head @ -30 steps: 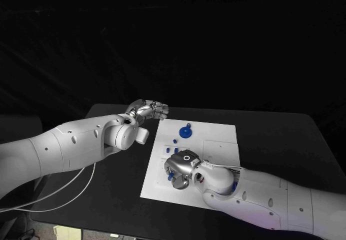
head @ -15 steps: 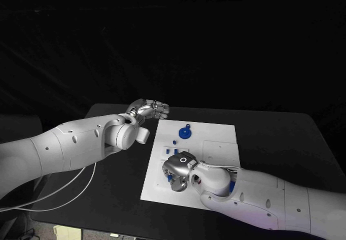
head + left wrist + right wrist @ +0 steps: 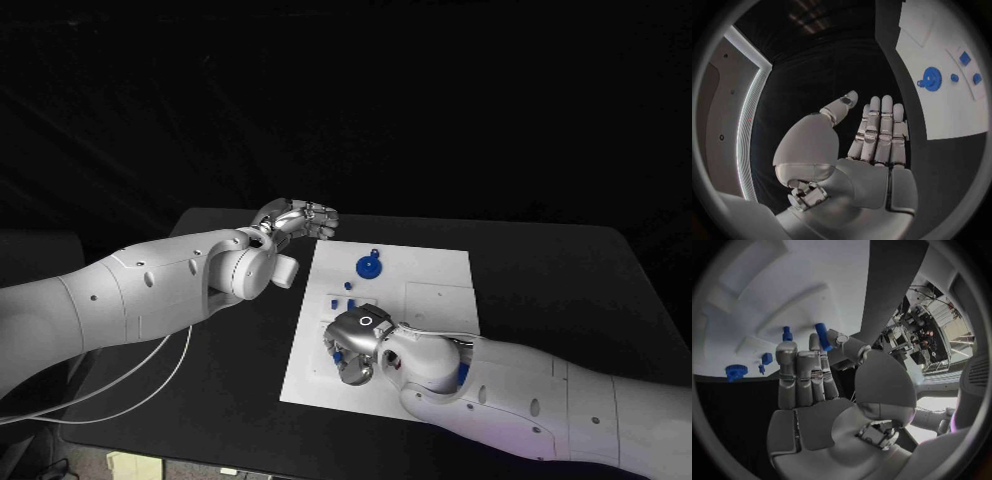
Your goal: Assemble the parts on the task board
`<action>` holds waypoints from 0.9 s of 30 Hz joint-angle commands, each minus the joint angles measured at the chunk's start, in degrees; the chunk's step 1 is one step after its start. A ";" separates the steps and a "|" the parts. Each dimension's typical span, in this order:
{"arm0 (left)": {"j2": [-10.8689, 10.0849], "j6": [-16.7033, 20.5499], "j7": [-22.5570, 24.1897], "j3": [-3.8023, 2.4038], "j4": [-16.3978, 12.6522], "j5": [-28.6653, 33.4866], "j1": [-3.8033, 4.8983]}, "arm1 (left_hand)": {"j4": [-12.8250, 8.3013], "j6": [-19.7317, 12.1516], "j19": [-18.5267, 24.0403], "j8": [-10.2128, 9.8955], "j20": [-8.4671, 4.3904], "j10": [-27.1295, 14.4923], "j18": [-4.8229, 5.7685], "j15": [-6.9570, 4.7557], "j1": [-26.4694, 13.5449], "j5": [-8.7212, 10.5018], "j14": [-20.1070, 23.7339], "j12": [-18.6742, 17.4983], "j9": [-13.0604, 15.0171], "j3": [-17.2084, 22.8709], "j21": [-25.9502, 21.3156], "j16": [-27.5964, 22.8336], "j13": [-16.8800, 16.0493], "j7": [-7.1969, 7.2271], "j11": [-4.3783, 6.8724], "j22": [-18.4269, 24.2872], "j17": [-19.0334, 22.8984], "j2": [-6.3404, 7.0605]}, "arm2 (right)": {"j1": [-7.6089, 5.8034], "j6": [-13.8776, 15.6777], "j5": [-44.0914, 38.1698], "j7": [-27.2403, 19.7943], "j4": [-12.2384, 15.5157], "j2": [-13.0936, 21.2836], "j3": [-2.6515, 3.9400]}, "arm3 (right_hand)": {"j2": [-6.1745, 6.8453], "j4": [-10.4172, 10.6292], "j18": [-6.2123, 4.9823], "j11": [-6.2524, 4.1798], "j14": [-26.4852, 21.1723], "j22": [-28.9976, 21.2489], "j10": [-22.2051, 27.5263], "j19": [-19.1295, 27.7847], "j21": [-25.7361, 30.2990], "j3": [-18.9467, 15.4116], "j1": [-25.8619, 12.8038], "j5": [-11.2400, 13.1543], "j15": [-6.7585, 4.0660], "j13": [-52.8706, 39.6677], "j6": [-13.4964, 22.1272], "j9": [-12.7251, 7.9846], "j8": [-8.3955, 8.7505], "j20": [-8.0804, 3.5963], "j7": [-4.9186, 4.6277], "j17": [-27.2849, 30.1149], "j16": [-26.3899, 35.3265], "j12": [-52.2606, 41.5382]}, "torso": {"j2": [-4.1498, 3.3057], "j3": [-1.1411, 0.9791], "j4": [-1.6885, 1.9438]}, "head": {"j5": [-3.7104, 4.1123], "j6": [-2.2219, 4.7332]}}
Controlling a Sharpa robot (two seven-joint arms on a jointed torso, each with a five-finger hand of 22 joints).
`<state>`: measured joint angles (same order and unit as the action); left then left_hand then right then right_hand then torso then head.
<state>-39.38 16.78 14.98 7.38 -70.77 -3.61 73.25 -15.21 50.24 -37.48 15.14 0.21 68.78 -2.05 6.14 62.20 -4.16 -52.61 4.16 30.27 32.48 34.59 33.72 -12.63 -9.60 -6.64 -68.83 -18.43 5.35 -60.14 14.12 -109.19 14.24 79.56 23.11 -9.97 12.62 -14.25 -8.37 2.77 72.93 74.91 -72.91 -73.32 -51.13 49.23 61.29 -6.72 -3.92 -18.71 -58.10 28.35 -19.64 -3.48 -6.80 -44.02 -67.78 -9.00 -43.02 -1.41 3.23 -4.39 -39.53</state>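
Observation:
The white task board (image 3: 418, 310) lies in the middle of the table. A blue gear (image 3: 371, 265) sits at its far left part, with small blue pieces (image 3: 351, 300) just nearer. My right hand (image 3: 356, 342) hovers low over the board's near left part. In the right wrist view it pinches a blue peg (image 3: 822, 336) between thumb and a fingertip, beside a second blue peg (image 3: 787, 333) standing in the board (image 3: 767, 290). The gear (image 3: 736, 371) shows there too. My left hand (image 3: 300, 220) floats off the board's far left corner, fingers straight, holding nothing (image 3: 873, 135).
Black table (image 3: 562, 270) surrounds the board on all sides, with bare room to the right. A white cable (image 3: 130, 385) hangs from my left arm over the table's near left edge. The board's right half carries raised white outlines (image 3: 440, 295).
My right hand has crept slightly toward the board's near left edge. The left hand has stayed still.

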 commanded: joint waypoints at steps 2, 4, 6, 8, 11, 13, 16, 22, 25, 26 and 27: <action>-0.01 -0.11 0.54 -0.05 -0.14 0.25 0.07 | -0.07 -0.36 0.20 0.24 0.39 -0.12 -0.58 0.18 0.05 -0.16 -0.41 -0.05 -0.09 -0.28 -0.27 -0.23 0.07 0.11 -0.09 -0.08 -0.07 -0.31 | 0.31 0.15 2.48 -1.73 0.01 0.18 -0.23 | 1.92 0.28 -6.63 0.41 -0.08 0.95 1.42 0.40 -0.09 -1.32 -0.56 0.29 0.65 0.19 1.48 -0.59 0.90 0.31 -0.52 0.08 0.31 0.81 | 0.00 -0.03 -0.02 | 0.03 -0.03; -0.05 -0.08 0.53 -0.05 -0.14 0.25 0.07 | -0.07 -0.36 0.20 0.24 0.39 -0.12 -0.58 0.18 0.04 -0.16 -0.41 -0.06 -0.10 -0.29 -0.27 -0.24 0.08 0.11 -0.09 -0.09 -0.08 -0.30 | 0.31 0.63 3.03 -1.95 0.00 0.27 -0.23 | 2.33 0.45 -6.63 0.71 -0.13 0.94 2.18 0.45 -0.04 -2.11 -0.82 0.60 0.93 0.31 2.19 -0.75 1.31 0.33 -0.85 0.07 0.31 1.29 | -0.01 -0.03 0.00 | 0.04 -0.04; -0.06 -0.05 0.52 -0.05 -0.12 0.25 0.07 | -0.08 -0.37 0.20 0.24 0.39 -0.12 -0.58 0.18 0.05 -0.16 -0.41 -0.06 -0.10 -0.29 -0.28 -0.25 0.08 0.10 -0.09 -0.09 -0.10 -0.29 | 0.30 1.37 3.26 -2.04 -0.02 0.34 -0.23 | 3.03 0.46 -6.63 1.39 -0.17 0.93 4.02 0.51 0.00 -3.37 -1.13 1.43 1.58 0.79 3.85 -1.17 2.26 0.35 -1.57 0.00 0.22 2.40 | -0.01 -0.03 0.02 | 0.04 -0.03; -0.06 -0.07 0.53 -0.05 -0.14 0.25 0.07 | -0.08 -0.37 0.20 0.24 0.39 -0.12 -0.58 0.18 0.05 -0.16 -0.42 -0.06 -0.10 -0.29 -0.28 -0.26 0.08 0.10 -0.09 -0.09 -0.11 -0.28 | 0.30 1.96 3.39 -2.09 -0.01 0.38 -0.23 | 3.23 0.49 -6.63 1.69 -0.22 0.93 4.65 0.59 0.04 -4.09 -1.06 1.52 1.88 1.00 4.51 -1.36 2.61 0.40 -1.87 -0.03 0.16 2.82 | -0.01 -0.04 0.01 | 0.05 -0.03; -0.07 -0.06 0.51 -0.05 -0.16 0.25 0.07 | -0.08 -0.38 0.20 0.24 0.39 -0.13 -0.58 0.18 0.06 -0.16 -0.42 -0.06 -0.11 -0.29 -0.29 -0.27 0.08 0.10 -0.09 -0.10 -0.12 -0.28 | 0.30 2.59 3.42 -1.98 -0.01 0.38 -0.23 | 3.48 0.52 -6.63 1.92 -0.29 0.91 5.15 0.65 0.12 -4.65 -0.96 1.70 2.10 1.18 5.04 -1.51 2.89 0.46 -2.12 -0.05 0.12 3.15 | -0.01 -0.03 0.02 | 0.08 -0.02; -0.08 -0.05 0.51 -0.05 -0.15 0.25 0.07 | -0.08 -0.38 0.20 0.24 0.39 -0.13 -0.58 0.18 0.06 -0.16 -0.42 -0.06 -0.11 -0.29 -0.29 -0.29 0.08 0.10 -0.09 -0.10 -0.13 -0.27 | 0.30 3.21 3.46 -2.04 -0.06 0.41 -0.23 | 3.54 0.56 -6.63 2.00 -0.31 0.89 5.33 0.68 0.17 -4.85 -0.81 1.77 2.19 1.27 5.25 -1.57 2.99 0.48 -2.21 -0.06 0.09 3.28 | -0.02 -0.04 0.03 | 0.11 -0.01; -0.12 -0.06 0.51 -0.05 -0.14 0.25 0.07 | -0.08 -0.39 0.20 0.24 0.39 -0.14 -0.58 0.18 0.06 -0.16 -0.42 -0.07 -0.12 -0.30 -0.30 -0.31 0.09 0.10 -0.09 -0.11 -0.15 -0.26 | 0.29 4.19 3.68 -1.93 -0.06 0.52 -0.23 | 3.53 0.71 -6.63 2.06 -0.38 0.84 5.44 0.73 0.27 -4.85 -0.57 1.62 2.24 1.34 5.37 -1.62 3.05 0.49 -2.27 -0.05 0.11 3.37 | 0.01 -0.03 0.04 | 0.17 0.00; -0.18 -0.04 0.48 -0.05 -0.15 0.25 0.07 | -0.08 -0.41 0.20 0.24 0.39 -0.15 -0.58 0.18 0.06 -0.15 -0.42 -0.07 -0.13 -0.30 -0.31 -0.34 0.09 0.09 -0.10 -0.12 -0.19 -0.25 | 0.28 5.64 4.15 -1.98 0.32 1.08 -0.22 | 3.83 1.10 -6.63 2.21 -0.51 0.76 5.80 0.81 0.48 -4.78 -0.27 1.37 2.38 1.52 5.76 -1.76 3.23 0.56 -2.43 0.00 0.15 3.63 | -0.02 -0.02 0.03 | 0.24 0.01; -0.20 -0.06 0.47 -0.05 -0.11 0.25 0.07 | -0.07 -0.41 0.20 0.24 0.39 -0.15 -0.58 0.18 0.06 -0.15 -0.43 -0.07 -0.13 -0.30 -0.31 -0.36 0.09 0.09 -0.10 -0.13 -0.20 -0.25 | 0.15 5.94 4.74 -2.22 1.28 1.93 -0.20 | 4.02 1.24 -6.63 2.33 -0.54 0.74 6.13 0.81 0.55 -4.88 -0.23 1.44 2.50 1.65 6.13 -1.88 3.42 0.58 -2.59 0.01 0.15 3.84 | 0.01 -0.03 0.07 | 0.34 0.10; -0.22 -0.06 0.47 -0.05 -0.11 0.25 0.07 | -0.07 -0.41 0.20 0.24 0.39 -0.15 -0.58 0.18 0.07 -0.15 -0.43 -0.07 -0.13 -0.30 -0.32 -0.36 0.09 0.09 -0.10 -0.13 -0.21 -0.25 | 0.06 6.02 5.06 -2.33 1.62 2.23 -0.20 | 4.07 1.26 -6.63 2.36 -0.54 0.74 6.20 0.80 0.56 -4.93 -0.22 1.47 2.53 1.68 6.21 -1.90 3.46 0.59 -2.63 0.01 0.14 3.88 | 0.02 -0.03 0.05 | 0.37 0.10; -0.23 -0.08 0.49 -0.05 -0.10 0.25 0.07 | -0.07 -0.41 0.20 0.24 0.39 -0.15 -0.58 0.18 0.07 -0.15 -0.43 -0.07 -0.13 -0.30 -0.32 -0.36 0.09 0.09 -0.10 -0.13 -0.21 -0.25 | -0.09 6.24 5.52 -2.46 2.16 2.76 -0.19 | 4.11 1.26 -6.63 2.38 -0.54 0.74 6.24 0.80 0.57 -4.98 -0.23 1.48 2.54 1.70 6.26 -1.92 3.48 0.59 -2.65 0.01 0.14 3.91 | 0.04 -0.02 0.04 | 0.40 0.11</action>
<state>-39.62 16.79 14.96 7.38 -70.80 -3.60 73.25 -15.21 50.24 -37.48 15.14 0.21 68.78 -2.05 6.29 62.20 -4.16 -52.76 4.16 30.23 32.48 34.59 33.72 -12.59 -9.60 -6.64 -68.86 -18.59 5.35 -60.06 18.75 -105.02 12.74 81.02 25.39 -10.18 16.22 -13.35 -8.03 5.12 72.42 74.91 -66.94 -72.52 -50.87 44.27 61.18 -5.33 -1.69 -17.06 -52.33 26.50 -16.34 -3.05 -9.51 -44.03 -67.78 -5.31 -43.02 -1.43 3.27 -4.08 -39.47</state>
